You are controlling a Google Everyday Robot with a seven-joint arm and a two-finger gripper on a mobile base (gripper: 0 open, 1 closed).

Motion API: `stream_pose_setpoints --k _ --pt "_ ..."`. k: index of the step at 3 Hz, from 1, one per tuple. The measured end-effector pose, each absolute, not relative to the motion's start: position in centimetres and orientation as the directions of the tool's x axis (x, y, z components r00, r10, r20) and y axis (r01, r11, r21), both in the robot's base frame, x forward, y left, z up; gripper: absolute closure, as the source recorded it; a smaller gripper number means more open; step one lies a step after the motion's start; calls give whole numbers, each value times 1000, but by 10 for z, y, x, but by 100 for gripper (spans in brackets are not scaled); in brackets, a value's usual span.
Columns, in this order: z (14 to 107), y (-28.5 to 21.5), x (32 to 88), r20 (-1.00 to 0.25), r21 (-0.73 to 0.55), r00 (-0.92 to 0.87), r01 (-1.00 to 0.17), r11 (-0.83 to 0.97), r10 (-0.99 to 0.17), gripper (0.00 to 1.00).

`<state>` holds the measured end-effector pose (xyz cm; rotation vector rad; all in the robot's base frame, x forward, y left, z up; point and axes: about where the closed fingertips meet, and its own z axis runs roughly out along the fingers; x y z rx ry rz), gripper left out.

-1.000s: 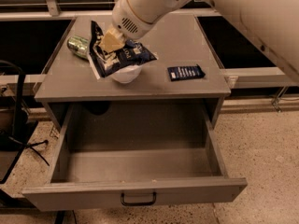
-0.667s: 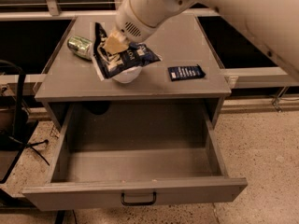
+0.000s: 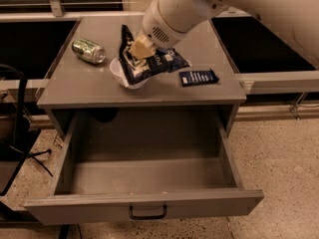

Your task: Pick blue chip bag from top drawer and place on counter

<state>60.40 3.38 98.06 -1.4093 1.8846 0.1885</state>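
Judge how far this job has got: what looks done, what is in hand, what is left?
Done: the top drawer stands open with nothing visible inside, and the blue chip bag is held in the gripper. In hand: the gripper is at the bag's upper edge, above the counter's middle. Left: setting the bag down on the counter and backing the gripper away.

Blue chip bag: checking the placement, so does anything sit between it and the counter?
Yes. A white bowl sits under the blue chip bag, so it is not lying flat on the counter. The gripper is at the bag's top.
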Motion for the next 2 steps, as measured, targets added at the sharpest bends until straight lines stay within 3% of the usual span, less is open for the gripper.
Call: stream_pose_setpoints --k 2 --pt "978 2 579 -635 -313 -151 -847 431 -758 100"
